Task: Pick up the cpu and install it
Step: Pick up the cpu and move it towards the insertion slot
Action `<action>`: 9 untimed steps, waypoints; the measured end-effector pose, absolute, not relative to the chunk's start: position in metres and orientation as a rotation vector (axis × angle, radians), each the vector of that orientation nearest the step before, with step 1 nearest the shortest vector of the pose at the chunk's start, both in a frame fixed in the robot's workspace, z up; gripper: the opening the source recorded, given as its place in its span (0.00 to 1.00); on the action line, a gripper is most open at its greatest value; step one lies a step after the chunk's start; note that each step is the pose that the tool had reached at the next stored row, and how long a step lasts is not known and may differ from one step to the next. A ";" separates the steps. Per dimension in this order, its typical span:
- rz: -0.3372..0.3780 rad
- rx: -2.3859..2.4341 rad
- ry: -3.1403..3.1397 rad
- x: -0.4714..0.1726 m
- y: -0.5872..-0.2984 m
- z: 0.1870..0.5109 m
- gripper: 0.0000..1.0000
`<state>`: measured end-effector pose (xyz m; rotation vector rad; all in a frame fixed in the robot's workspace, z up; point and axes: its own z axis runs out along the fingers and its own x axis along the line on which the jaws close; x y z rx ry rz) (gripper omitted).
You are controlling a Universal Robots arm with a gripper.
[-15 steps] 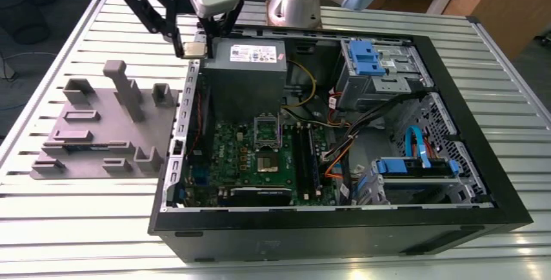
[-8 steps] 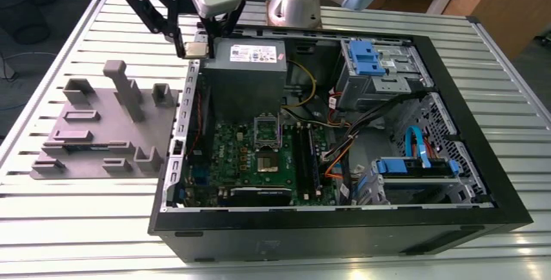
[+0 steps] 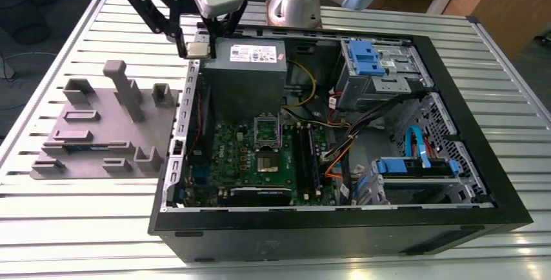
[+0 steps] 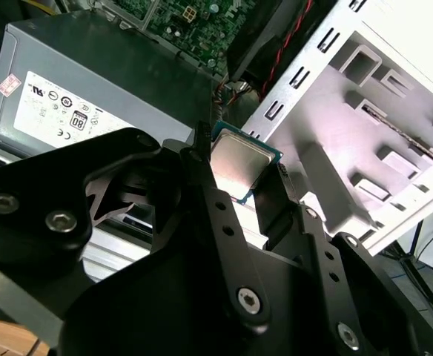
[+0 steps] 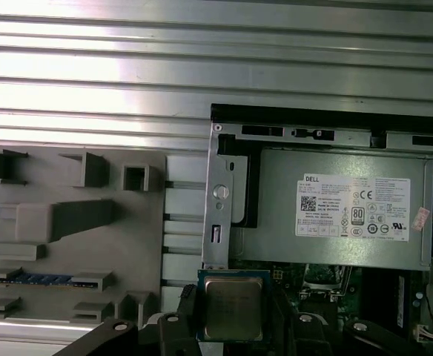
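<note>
Two fingers (image 4: 279, 211) of the end effector (image 4: 240, 178) gripped the cpu (image 4: 239, 159) by opposite edges, which we judged spared its contacts; it hung aloft, apparently level, just beside a corner of the power supply (image 3: 248, 57), not yet installed.

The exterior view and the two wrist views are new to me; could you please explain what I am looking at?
It is one robot arm whose gripper is shut on the cpu, a small silver chip. The exterior view looks from off the arm; both wrist views ride on the arm. On the slatted metal table lie a grey fixture block and an open computer case. The cpu hangs above the case's edge, near the grey power supply, not yet on the green motherboard.
</note>
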<state>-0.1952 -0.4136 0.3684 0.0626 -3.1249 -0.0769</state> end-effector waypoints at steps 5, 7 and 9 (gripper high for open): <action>-0.077 0.063 -3.125 -0.194 -0.414 0.368 0.47; -0.077 0.063 -3.125 -0.193 -0.414 0.368 0.47; -0.077 0.063 -3.125 -0.193 -0.414 0.368 0.47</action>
